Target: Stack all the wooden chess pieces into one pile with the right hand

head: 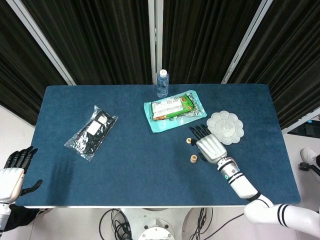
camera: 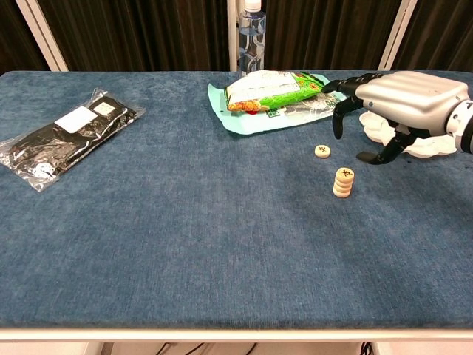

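A short pile of round wooden chess pieces (camera: 343, 182) (head: 193, 159) stands on the blue table. One more wooden piece (camera: 322, 151) (head: 189, 140) lies flat a little farther back and to the left of the pile. My right hand (camera: 395, 103) (head: 209, 144) hovers above the table to the right of the single piece, fingers apart and curved downward, holding nothing. It touches neither the pile nor the single piece. My left hand (head: 15, 171) hangs off the table's near left corner, fingers apart and empty.
A green snack bag on a teal pouch (head: 172, 110) (camera: 273, 92) lies behind the pieces. A white flower-shaped dish (head: 227, 126) sits just behind my right hand. A water bottle (head: 162, 83) stands at the back edge. A black packet (head: 91, 131) (camera: 63, 137) lies at the left.
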